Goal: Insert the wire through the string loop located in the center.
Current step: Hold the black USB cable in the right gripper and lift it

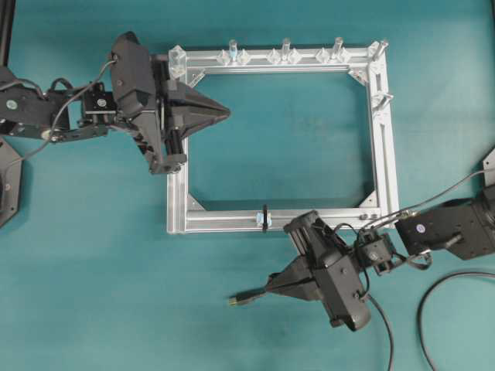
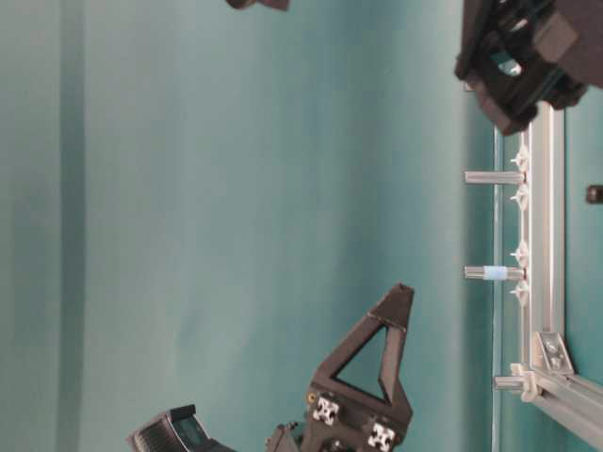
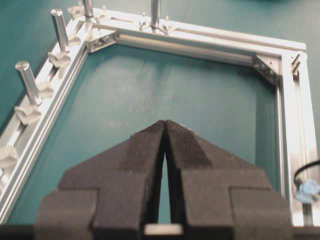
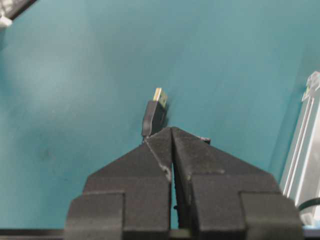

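The silver frame (image 1: 383,154) lies flat on the teal table. The string loop (image 1: 265,217) stands as a thin black ring around the frame's near bar, close to its middle. It also shows as a black arc, the string loop (image 3: 301,172), at the right edge of the left wrist view. My right gripper (image 1: 268,286) is below that bar, shut on the wire (image 1: 246,297). The wire's black plug (image 4: 153,117) with its gold tip (image 4: 159,96) sticks out past the fingertips. My left gripper (image 1: 228,112) hovers over the frame's upper left inside, shut with nothing in it (image 3: 165,123).
Several upright silver posts (image 1: 285,48) stand along the frame's far bar, and one more (image 1: 383,99) on the right bar. A loose black cable (image 1: 433,294) curves over the table at the lower right. Bare teal table lies inside the frame (image 1: 286,139).
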Controlling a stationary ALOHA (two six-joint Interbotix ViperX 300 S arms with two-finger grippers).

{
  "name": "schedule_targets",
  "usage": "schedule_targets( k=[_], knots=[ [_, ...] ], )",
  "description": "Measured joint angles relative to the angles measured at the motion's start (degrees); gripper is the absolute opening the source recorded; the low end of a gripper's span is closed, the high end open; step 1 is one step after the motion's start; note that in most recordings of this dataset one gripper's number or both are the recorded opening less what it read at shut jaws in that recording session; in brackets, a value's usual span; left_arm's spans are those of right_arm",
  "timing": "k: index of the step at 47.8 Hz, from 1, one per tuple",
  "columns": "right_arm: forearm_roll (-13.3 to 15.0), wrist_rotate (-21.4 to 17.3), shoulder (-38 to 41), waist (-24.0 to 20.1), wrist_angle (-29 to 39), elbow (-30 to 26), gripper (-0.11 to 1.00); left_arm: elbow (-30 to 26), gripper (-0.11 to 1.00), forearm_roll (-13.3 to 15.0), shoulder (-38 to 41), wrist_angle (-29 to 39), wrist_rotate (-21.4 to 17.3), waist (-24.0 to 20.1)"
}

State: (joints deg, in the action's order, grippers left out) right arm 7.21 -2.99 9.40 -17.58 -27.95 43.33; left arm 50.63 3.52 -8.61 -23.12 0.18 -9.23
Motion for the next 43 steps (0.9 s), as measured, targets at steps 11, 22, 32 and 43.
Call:
schedule_targets(
  k=[11, 22, 32, 43],
  knots=[
    [0.0, -1.1, 0.1, -0.1, 1.7, 0.1, 0.0, -0.1, 0.21, 0.0, -0.3, 2.2, 0.1, 0.0],
    [0.0, -1.1, 1.0, -0.4, 1.9, 0.1, 0.32, -0.1, 0.35, 0.0, -0.9, 2.6, 0.0, 0.2],
    [0.1, -1.1, 1.3, -0.4, 1.6, 0.4, 0.43, -0.1, 0.35, 0.0, -3.1, 5.3, 0.0, 1.1],
    [0.1, -2.5, 3.1, -0.4, -0.7, 0.3, 0.42, 0.2, 0.35, 0.0, -6.2, 9.8, 0.0, 1.9]
  ],
)
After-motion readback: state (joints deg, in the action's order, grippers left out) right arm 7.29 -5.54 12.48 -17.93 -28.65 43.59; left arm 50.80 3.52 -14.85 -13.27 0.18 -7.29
